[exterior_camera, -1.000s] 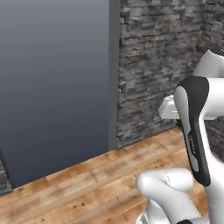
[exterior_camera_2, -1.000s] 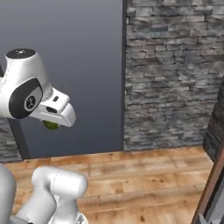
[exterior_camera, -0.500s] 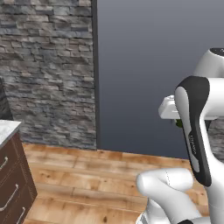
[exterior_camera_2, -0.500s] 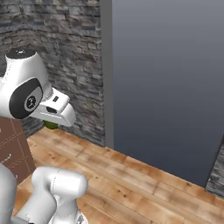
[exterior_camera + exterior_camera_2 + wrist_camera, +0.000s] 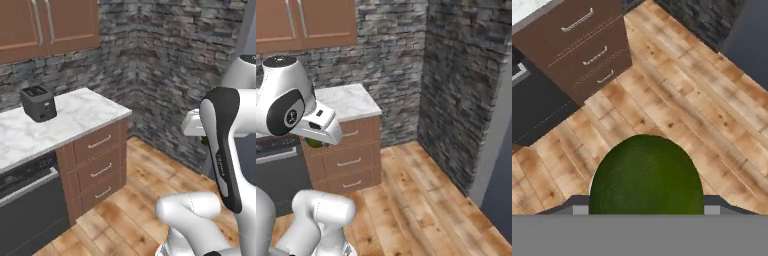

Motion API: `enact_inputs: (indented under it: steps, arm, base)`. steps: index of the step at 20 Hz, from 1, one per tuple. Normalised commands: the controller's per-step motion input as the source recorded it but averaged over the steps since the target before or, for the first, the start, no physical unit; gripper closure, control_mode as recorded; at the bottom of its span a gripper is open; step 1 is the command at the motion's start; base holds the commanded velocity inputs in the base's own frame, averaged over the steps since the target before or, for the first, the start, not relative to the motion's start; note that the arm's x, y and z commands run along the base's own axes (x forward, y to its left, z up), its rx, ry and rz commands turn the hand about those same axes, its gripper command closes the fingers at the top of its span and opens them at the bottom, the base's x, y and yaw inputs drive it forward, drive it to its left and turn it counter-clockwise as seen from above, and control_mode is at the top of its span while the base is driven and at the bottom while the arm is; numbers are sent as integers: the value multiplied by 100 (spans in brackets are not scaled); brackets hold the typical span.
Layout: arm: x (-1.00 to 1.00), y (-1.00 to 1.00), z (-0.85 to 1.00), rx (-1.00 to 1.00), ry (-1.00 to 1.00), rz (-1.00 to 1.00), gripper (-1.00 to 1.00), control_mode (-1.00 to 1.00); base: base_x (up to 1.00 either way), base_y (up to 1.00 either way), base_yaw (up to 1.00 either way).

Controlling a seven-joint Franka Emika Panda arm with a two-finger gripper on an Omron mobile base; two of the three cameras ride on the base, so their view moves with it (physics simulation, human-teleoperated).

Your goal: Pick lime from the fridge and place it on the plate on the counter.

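Base turned: counter (image 5: pixel 75 112) now ahead; tool (image 5: pixel 646 212) still grips lime (image 5: pixel 646 175).

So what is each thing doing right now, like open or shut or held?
lime: held up in the gripper, over the wooden floor.
gripper: shut on the lime.
drawers: all three shut.
upper cabinets: doors shut.
toaster: standing upright on the counter, nothing sticking out of its slots.

A glossy white rounded arm (image 5: pixel 200 220) with black joint panels and faint grey lettering on one
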Motion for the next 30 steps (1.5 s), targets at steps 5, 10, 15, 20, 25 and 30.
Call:
enact_inputs:
  steps: [5, 10, 15, 20, 25, 30]
  arm:
    - [0, 0, 0, 0, 0, 0, 100, 100]
    - [0, 0, 0, 0, 0, 0, 100, 100]
    - [0, 0, 0, 0, 0, 0, 100, 100]
    - [0, 0, 0, 0, 0, 0, 100, 100]
    - [0, 0, 0, 0, 0, 0, 100, 100]
    - [0, 0, 0, 0, 0, 0, 100, 100]
  base:
    - [5, 0, 100]
    - [11, 0, 100]
    - [17, -11, 94]
    - [24, -38, 82]
    - [31, -67, 68]
    - [42, -94, 52]
